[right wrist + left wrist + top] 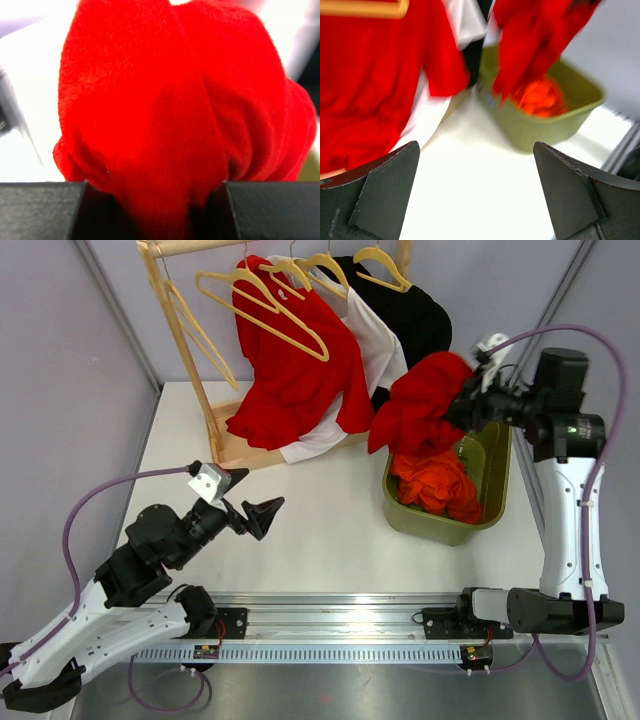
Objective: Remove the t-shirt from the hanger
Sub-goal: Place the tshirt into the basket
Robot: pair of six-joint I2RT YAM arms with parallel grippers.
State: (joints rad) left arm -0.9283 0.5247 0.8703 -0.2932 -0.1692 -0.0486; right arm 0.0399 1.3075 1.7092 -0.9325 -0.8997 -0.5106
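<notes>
Two grippers are accounted for, one loaded and one idle.

Top view: a bunched red t-shirt (420,405) is clamped in the right gripper (462,410) and held above the far end of the green bin (440,530), its lower folds hanging down to the rim. No hanger is seen in the bundle. An orange garment (435,485) is already lying in the bin. On the wooden rack (175,340) a red shirt (290,370), a white shirt (375,350) and a black shirt (410,315) are hung. Several hangers (260,305) are seen on the rail, and at least the leftmost one is bare. The left gripper (264,487) is held well above the table (330,540), jaws spread, nothing between them.

Left wrist: the spread fingers (385,190) are confirmed empty. The bin (545,127) and the held t-shirt (535,40) are seen ahead, blurred.

Right wrist: red cloth (175,100) fills the frame and is pinched between both fingers (45,210).

Status, judged: removal from the hanger looks done for this shirt. A drop into the bin is presumably left, which needs only a release. Three garments are left on the rack.
</notes>
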